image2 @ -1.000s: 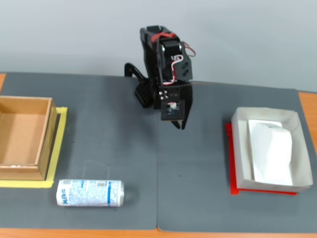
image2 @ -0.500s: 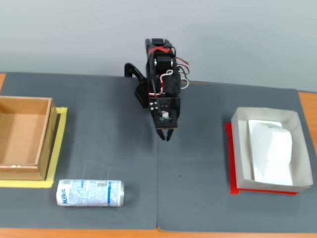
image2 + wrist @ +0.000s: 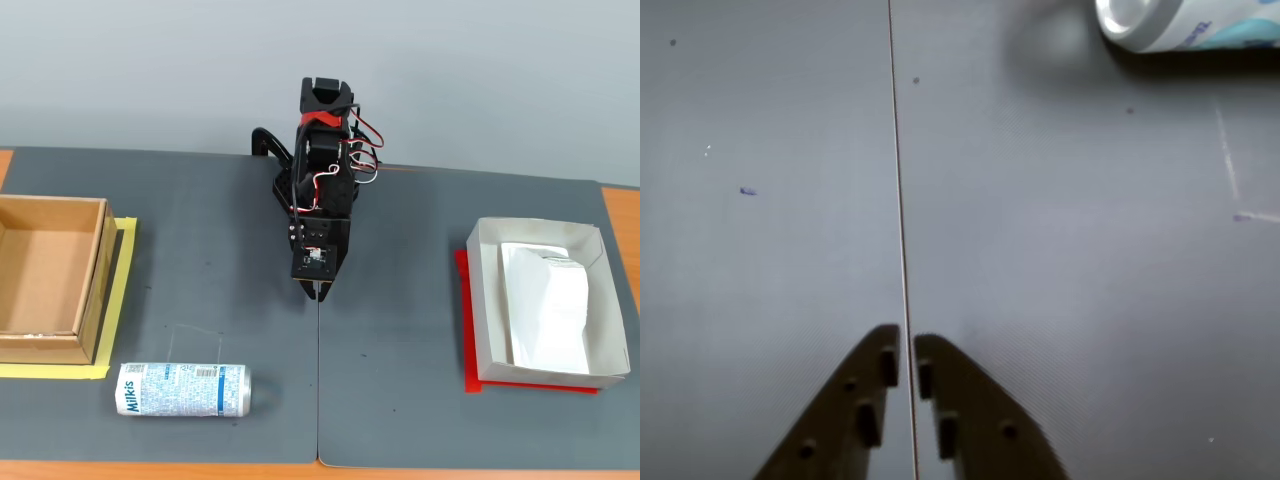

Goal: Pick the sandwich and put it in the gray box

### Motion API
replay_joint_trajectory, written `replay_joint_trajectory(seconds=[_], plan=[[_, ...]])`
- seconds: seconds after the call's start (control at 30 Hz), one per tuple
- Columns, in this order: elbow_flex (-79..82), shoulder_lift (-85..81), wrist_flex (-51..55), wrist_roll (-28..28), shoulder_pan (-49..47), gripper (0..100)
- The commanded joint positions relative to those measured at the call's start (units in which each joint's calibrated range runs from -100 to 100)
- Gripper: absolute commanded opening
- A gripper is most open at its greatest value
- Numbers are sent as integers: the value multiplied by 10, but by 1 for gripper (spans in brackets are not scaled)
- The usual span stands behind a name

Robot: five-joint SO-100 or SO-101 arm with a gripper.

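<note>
The flat white plastic sandwich pack already lies inside the shallow pale gray cardboard box, on the right in the fixed view. The black robot hand is clenched and empty, low over the dark gray worktop. I think it should just pull back slowly and not bump the blue-white can.

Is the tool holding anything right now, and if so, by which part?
Nothing is held. The tool is nearly shut and empty above the dark mat; the sandwich lies in the gray box.
</note>
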Motion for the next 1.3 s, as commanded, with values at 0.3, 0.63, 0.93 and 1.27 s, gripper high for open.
replay_joint_trajectory(seconds=[0.3, 0.63, 0.93, 1.27], plan=[[14, -9, -36, 3, 4, 2], [13, -6, -39, 3, 4, 2], [13, -5, -39, 3, 4, 2], [13, -5, -39, 3, 4, 2]])
